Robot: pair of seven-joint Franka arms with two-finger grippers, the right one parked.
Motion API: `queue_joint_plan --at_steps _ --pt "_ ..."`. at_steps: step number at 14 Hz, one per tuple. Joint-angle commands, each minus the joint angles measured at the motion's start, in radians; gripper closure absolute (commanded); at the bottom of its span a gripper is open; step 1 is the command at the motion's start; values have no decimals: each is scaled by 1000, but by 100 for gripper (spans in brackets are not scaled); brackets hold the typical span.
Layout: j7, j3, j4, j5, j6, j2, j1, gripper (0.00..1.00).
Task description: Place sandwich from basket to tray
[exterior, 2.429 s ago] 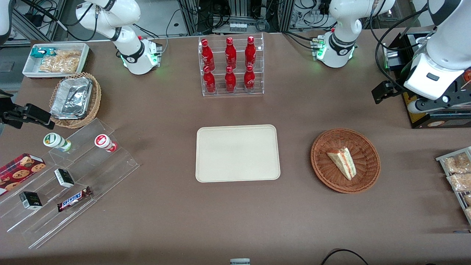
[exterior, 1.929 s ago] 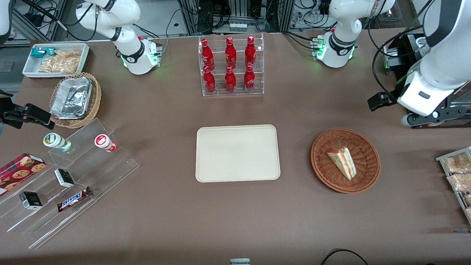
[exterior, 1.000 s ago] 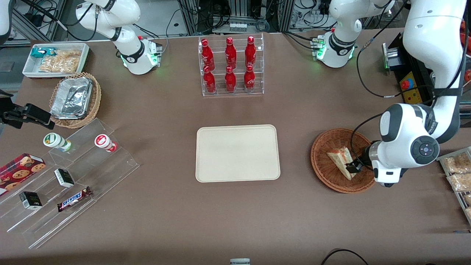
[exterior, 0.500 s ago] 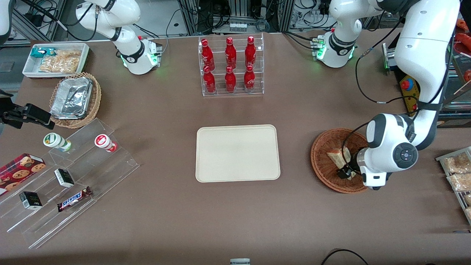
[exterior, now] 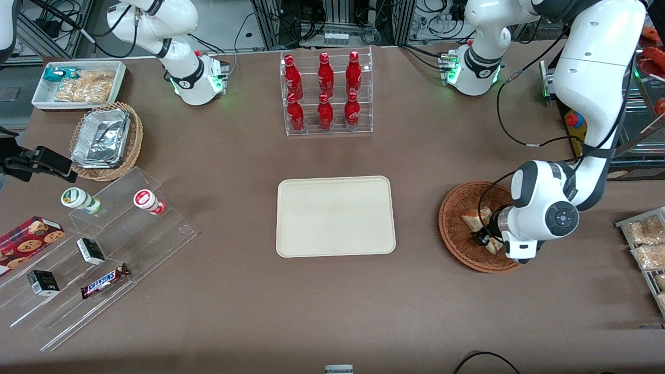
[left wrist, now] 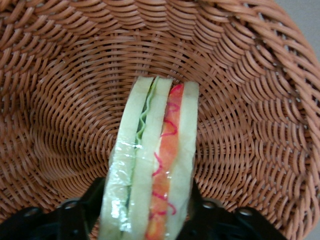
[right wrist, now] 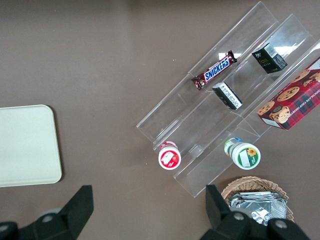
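At the front view's right, the black two-finger gripper (exterior: 486, 240) sits in the round reddish-brown wicker basket (exterior: 455, 236), jaws straddling the clear-wrapped triangular white-bread sandwich (left wrist: 150, 170), grip uncertain

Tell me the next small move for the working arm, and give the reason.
Probably close the gripper on the sandwich. The sandwich stands on edge in the basket, a finger flanks each bread face, and the jaws look open. The tray holds nothing yet.
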Motion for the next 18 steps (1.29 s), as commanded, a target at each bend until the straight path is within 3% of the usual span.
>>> queue_joint_plan --at_steps 1,4,7,11,15,18 --pt "47 0 -15 7 -1 -30 -4 92" --pt "129 -8 -3 7 -25 -65 -8 93" --pt "168 -96 78 7 -76 -96 -45 95" --pt "151 -133 198 6 -102 -53 -242 94" --pt "63 -129 353 9 -96 88 -476 93" --pt "-72 -123 459 99 -94 201 -579 91"
